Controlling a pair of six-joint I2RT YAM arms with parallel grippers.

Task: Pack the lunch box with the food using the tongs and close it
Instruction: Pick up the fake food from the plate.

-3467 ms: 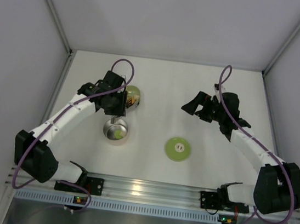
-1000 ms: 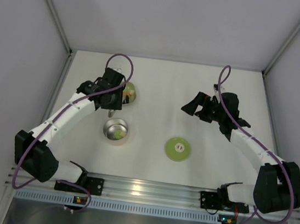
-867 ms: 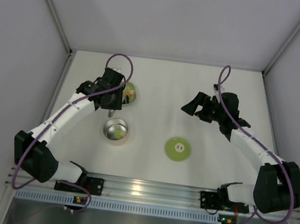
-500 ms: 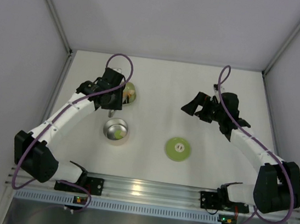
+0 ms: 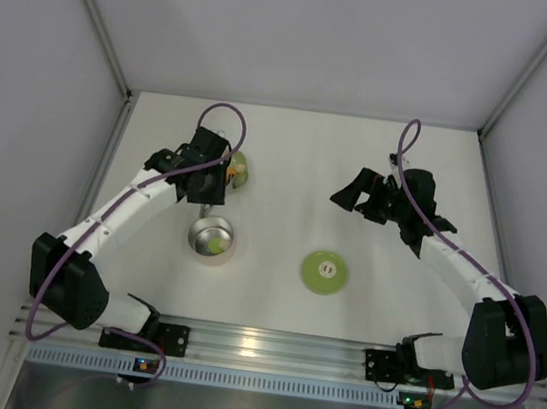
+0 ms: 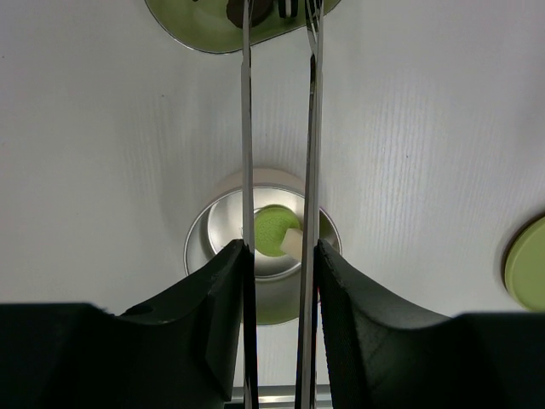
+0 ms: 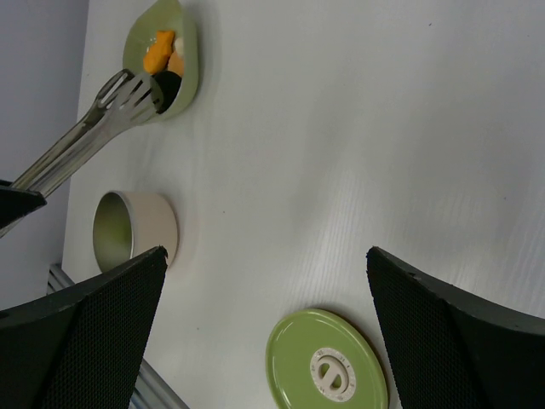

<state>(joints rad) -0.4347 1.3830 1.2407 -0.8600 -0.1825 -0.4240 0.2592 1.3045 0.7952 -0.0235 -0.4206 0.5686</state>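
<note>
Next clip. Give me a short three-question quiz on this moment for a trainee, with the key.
1. True or false: the green lid is already on the lunch box.
2. What does the left gripper grip? A) the tongs B) the green lid C) nothing
3. Which food lies inside the lunch box?

Key:
1. False: the green lid lies apart from the open lunch box.
2. A.
3. One green piece with a pale end. The orange pieces and a dark piece are in the pale green dish, where the tongs' tips are.
</note>
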